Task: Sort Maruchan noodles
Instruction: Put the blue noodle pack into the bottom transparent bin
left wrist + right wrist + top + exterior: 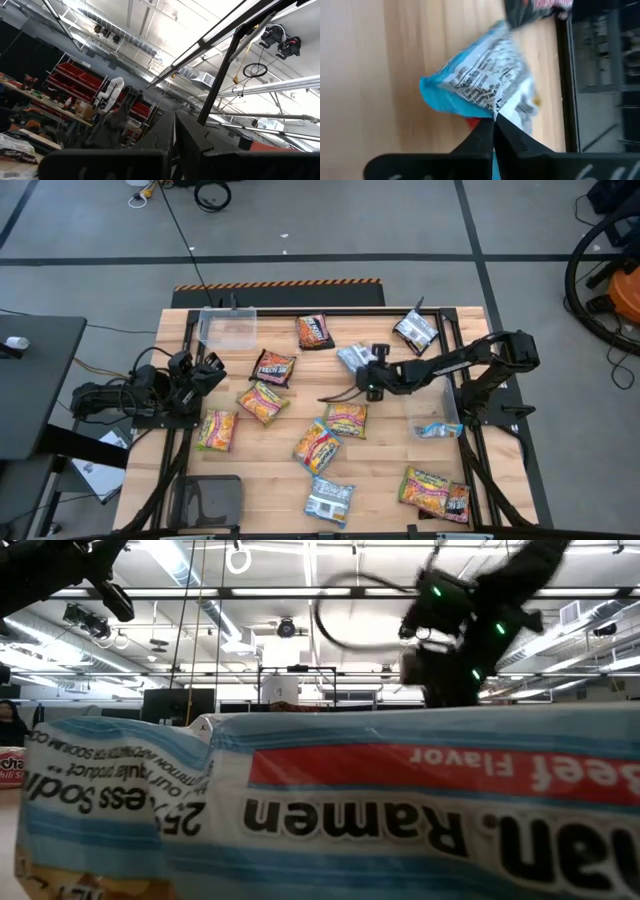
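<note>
Wooden table (380,480); right pincer (494,122) hides blue packet's (480,85) edge.

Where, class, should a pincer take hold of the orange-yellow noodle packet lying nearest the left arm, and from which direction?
Grip the orange-yellow packet across its narrower width, coming straight down from above. It lies flat on the table, apart from other packets, so both long edges look free for the fingers.

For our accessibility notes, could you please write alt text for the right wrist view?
The right gripper, fingers shut, pinches the edge of a light blue ramen packet above the wooden table. A dark packet lies beyond it, near the table's black frame.
</note>
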Robot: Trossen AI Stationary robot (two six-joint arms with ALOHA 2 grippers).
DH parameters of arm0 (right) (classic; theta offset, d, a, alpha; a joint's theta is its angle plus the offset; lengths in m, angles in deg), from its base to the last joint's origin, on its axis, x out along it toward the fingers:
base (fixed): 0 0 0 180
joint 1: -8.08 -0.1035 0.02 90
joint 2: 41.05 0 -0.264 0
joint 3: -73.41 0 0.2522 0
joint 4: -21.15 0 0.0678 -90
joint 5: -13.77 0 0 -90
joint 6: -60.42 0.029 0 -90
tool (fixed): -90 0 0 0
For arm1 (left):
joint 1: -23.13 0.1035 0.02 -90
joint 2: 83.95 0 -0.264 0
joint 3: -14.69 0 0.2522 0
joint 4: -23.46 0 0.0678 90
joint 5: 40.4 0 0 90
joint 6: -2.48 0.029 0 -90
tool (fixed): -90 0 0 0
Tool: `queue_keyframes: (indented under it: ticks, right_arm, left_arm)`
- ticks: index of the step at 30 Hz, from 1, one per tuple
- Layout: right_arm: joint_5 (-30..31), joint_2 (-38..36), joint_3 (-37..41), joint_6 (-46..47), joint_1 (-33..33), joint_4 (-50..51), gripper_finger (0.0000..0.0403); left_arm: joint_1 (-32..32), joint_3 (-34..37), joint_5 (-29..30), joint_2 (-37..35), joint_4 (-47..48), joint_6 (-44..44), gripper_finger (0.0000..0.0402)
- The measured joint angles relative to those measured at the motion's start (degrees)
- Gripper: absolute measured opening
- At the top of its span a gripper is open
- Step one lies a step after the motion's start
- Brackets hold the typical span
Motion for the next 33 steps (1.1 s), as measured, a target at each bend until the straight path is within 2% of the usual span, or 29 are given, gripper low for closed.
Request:
queue_keyframes:
  ticks: [5, 10, 13, 16, 19, 24, 33]
  right_arm:
    - [-9.1, -1.0, -16.4, 3.8, 1.2, 22.1, 0.0006]
    - [-22.6, -1.2, -33.7, 9.4, 4.0, 45.9, 0.0005]
    - [-30.2, -1.3, -41.4, 11.1, 6.1, 58.0, 0.0005]
    - [-37.2, -1.8, -45.3, 12.2, 7.8, 69.0, 0.0005]
    - [-42.2, -4.4, -44.8, 13.0, 8.5, 75.4, 0.0006]
    - [-47.8, -12.5, -36.9, 16.3, 8.2, 73.4, 0.0006]
    - [-51.3, -29.8, -20.0, 23.2, 7.4, 74.8, 0.0006]
  left_arm:
    - [0.0, 0.0, 0.0, 0.0, 0.0, 0.0, 0.0025]
    - [0.0, 0.0, 0.0, 0.0, 0.0, 0.0, 0.0025]
    - [0.0, 0.0, 0.0, 0.0, 0.1, 0.0, 0.0025]
    - [0.0, 0.0, 0.0, 0.0, 0.1, 0.0, 0.0025]
    - [0.0, 0.0, 0.0, 0.0, 0.1, 0.0, 0.0025]
    - [0.0, 0.0, 0.0, 0.0, 0.1, 0.0, 0.0025]
    - [0.0, 0.0, 0.0, 0.0, 0.1, 0.0, 0.0025]
